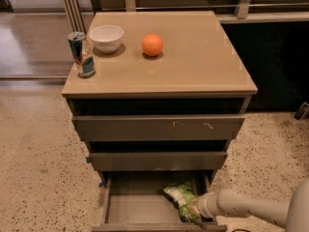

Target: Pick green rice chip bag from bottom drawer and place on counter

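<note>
The green rice chip bag (pixel 176 193) lies crumpled at the right side of the open bottom drawer (pixel 135 208), the lowest of three. My gripper (pixel 191 210) reaches into that drawer from the right on a pale arm, and its tip is at the bag's near right end, touching or overlapping it. The tip is partly hidden by the bag and the drawer's front. The beige counter (pixel 198 57) is the cabinet top above.
On the counter's left part stand a drink can (pixel 82 54) and a white bowl (pixel 106 36), with an orange (pixel 152 45) near the middle. The two upper drawers (pixel 159 127) stick out slightly over the bottom one. Speckled floor surrounds the cabinet; a dark cabinet stands at the right.
</note>
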Robot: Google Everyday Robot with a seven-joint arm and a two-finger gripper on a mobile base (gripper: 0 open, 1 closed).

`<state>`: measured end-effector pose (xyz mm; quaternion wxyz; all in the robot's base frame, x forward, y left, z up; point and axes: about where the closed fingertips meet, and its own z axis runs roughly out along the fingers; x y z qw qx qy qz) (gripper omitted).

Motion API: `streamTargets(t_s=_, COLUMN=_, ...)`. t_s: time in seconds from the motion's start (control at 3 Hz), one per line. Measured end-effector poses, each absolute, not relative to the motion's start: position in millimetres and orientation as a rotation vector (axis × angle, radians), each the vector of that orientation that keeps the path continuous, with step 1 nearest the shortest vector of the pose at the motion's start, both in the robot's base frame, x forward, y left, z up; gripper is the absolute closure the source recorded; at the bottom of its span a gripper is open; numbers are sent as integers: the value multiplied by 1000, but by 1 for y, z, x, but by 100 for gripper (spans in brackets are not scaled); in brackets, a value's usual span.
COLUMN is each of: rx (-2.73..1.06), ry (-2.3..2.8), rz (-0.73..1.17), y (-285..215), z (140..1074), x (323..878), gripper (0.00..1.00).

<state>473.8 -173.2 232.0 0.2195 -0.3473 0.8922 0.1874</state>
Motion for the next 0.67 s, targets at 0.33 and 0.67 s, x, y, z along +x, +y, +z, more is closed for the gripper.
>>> streamTargets(t_s=0.33, rx=-960, ry=2467, rz=521, y=-173, z=217, x=478, gripper=31)
streamTargets(t_s=0.67, rx=-954, ry=2460, rz=533, y=-169, z=200, x=488, gripper=22)
